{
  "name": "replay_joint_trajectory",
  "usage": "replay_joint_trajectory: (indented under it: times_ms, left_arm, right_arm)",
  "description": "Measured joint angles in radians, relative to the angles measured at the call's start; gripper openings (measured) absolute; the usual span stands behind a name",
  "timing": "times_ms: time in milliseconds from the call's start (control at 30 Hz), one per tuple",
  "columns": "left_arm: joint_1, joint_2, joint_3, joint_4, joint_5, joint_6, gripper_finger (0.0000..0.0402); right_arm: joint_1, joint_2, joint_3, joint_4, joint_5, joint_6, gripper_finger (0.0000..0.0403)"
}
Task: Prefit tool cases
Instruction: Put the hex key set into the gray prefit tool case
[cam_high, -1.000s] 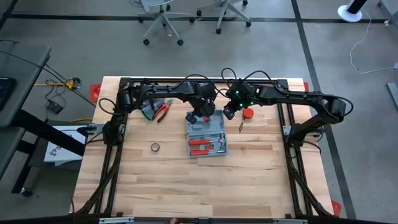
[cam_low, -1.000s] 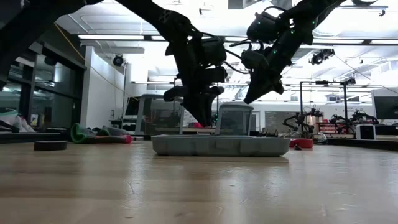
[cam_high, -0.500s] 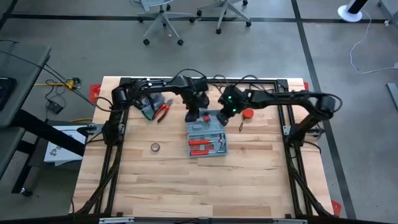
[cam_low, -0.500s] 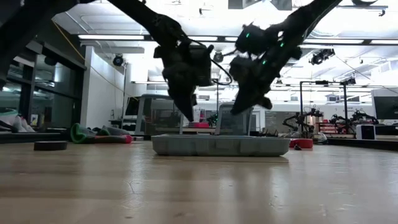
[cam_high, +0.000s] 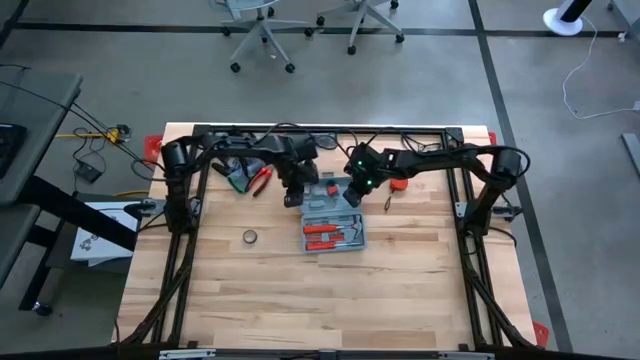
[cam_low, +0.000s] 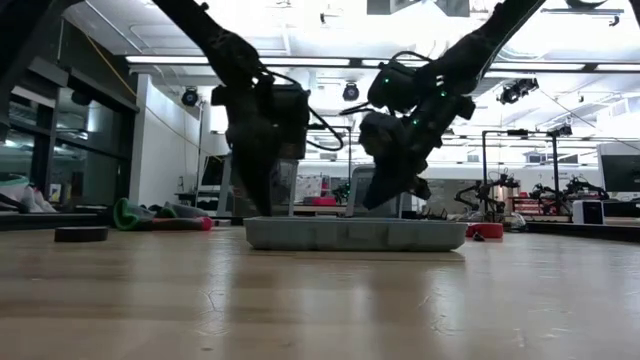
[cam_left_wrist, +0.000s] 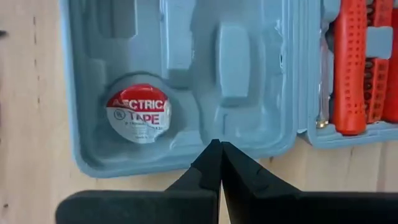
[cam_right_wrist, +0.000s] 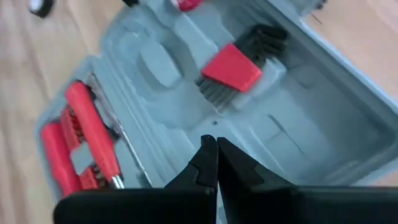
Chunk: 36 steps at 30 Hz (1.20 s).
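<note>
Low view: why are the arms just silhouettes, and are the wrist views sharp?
Low view: bright ceiling lights behind backlight both arms, so the tool case is dim. Left wrist view: sharp; the tape label is legible. Right wrist view: motion-blurred, the red hex key holder smeared.

Both arms cover only the side edges of the tool case's (cam_high: 333, 222) far half from above — the small ring (cam_high: 249, 236) stays unidentifiable.

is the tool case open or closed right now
Open. The tool case lies spread flat on the table, moulded recesses facing up; the roll of electrical tape sits in one recess.
</note>
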Motion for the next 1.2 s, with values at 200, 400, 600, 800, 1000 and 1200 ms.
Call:
replay_joint_trajectory:
  times_ms: [200,400,600,800,1000,1200]
  left_arm:
    - [-0.019,0.001,-0.039,0.091,-0.007,-0.035,0.0]
    - [-0.032,0.005,-0.04,0.175,-0.011,-0.059,0.0]
    - [-0.05,0.005,-0.04,0.235,-0.011,-0.088,0.0]
    - [-0.052,0.005,-0.04,0.247,-0.01,-0.088,0.0]
    - [-0.052,0.005,-0.04,0.25,-0.01,-0.088,0.0]
    - [-0.054,0.005,-0.04,0.273,0.017,-0.106,0.0]
  right_arm:
    - [0.0,0.061,0.0,0.037,-0.018,0.036,0.0]
    - [0.0,0.096,0.0,0.125,-0.061,0.071,0.0]
    - [0.0,0.12,0.0,0.226,-0.083,0.137,0.0]
    - [-0.006,0.12,0.0,0.327,-0.093,0.19,0.0]
    - [-0.007,0.119,0.001,0.341,-0.121,0.204,0.0]
    - [-0.007,0.119,0.001,0.338,-0.13,0.204,0.0]
